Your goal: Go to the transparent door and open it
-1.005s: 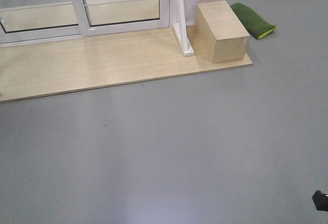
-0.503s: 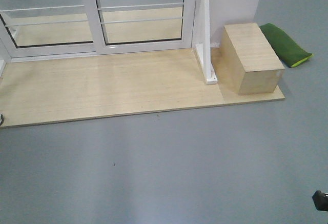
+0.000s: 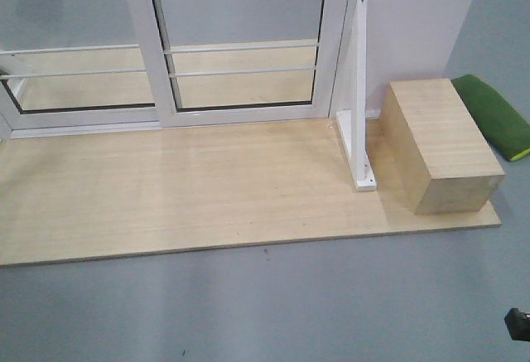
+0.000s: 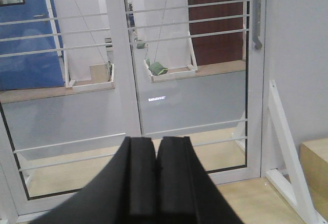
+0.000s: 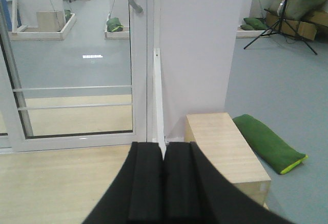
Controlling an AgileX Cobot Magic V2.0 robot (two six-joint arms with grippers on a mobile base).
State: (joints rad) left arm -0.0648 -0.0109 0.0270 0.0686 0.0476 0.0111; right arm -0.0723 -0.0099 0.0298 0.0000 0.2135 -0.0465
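— Transparent door (image 3: 244, 14): what has changed?
— Left fingers (image 4: 141, 183), right fingers (image 5: 146, 183) clenched, empty. Wooden platform (image 3: 166, 188) nearer; door behind it larger, handle (image 4: 258, 16) on right stile. Approach advancing; handle unreached.

Grey floor (image 3: 248, 312), pale wooden platform (image 3: 166, 188)

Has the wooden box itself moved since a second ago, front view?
No. The wooden box keeps its place beside the white brace post on the plywood platform; both slid lower and rightward in frame together, so the camera approached instead.
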